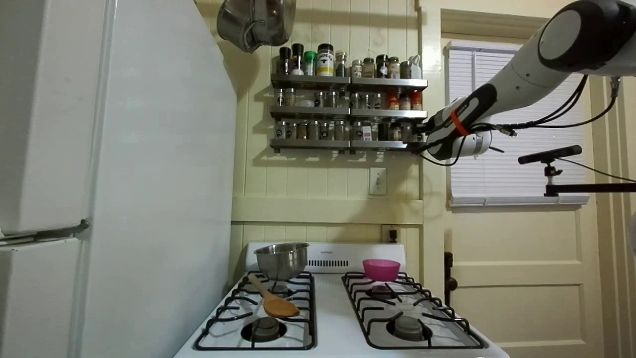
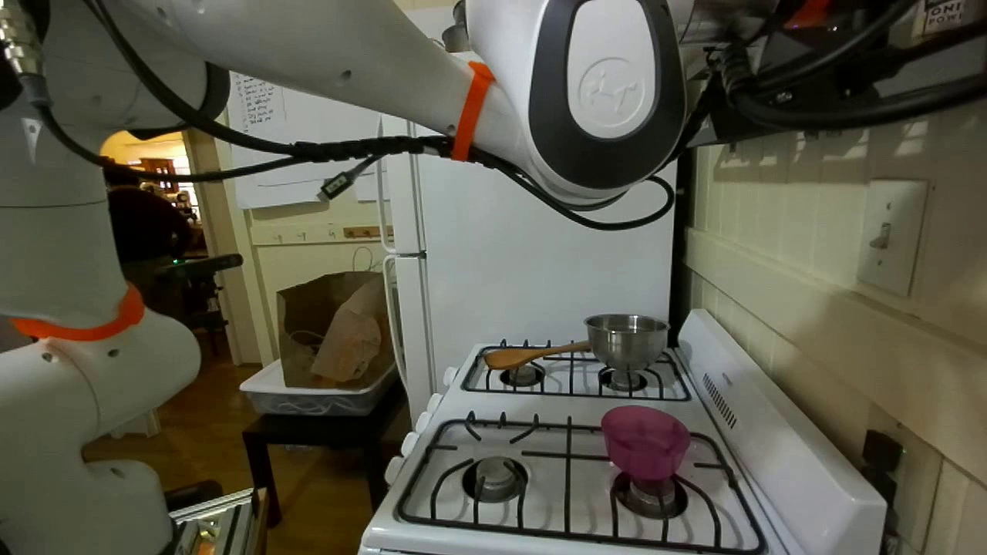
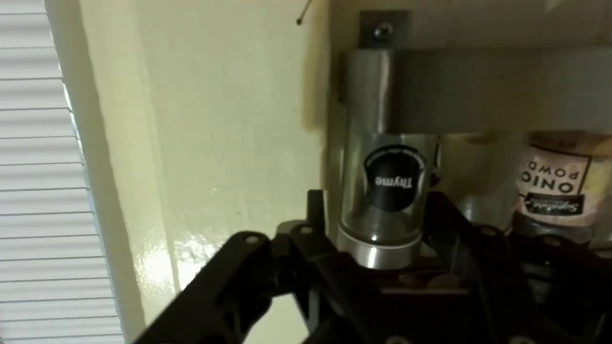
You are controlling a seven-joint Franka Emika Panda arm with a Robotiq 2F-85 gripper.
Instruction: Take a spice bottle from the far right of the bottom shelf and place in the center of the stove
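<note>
The arm (image 1: 521,82), smooth and white with an orange band, extends from the right to the bottom shelf (image 1: 310,144), the lowest of three silvery metal tiers. In the wrist view, which stands upside down, the end effector (image 3: 375,208) has its black, jointed fingers spread around the spice bottle (image 3: 382,210), a clear cylinder with a bright metal cap and a rounded black label reading "Thyme". A gap shows between the bottle and the finger at its left in that view; the other finger lies just beside it, contact there being impossible to tell. The bottle stands upright at the far right of the shelf, its base hidden by the dull grey front rail.

Below, the glossy white stove (image 1: 328,318) carries black, barred burner grates (image 1: 256,348). On the left grate are a shiny, flared metal bowl (image 1: 283,262) at the far end and, nearer, a wooden spoon (image 1: 279,307) with an oval, orange-brown head. A translucent pink bowl (image 1: 381,270) sits at the far end of the right grate. The flat white refrigerator (image 1: 164,164) stands at left; a slatted window blind (image 1: 489,184) hangs at right.
</note>
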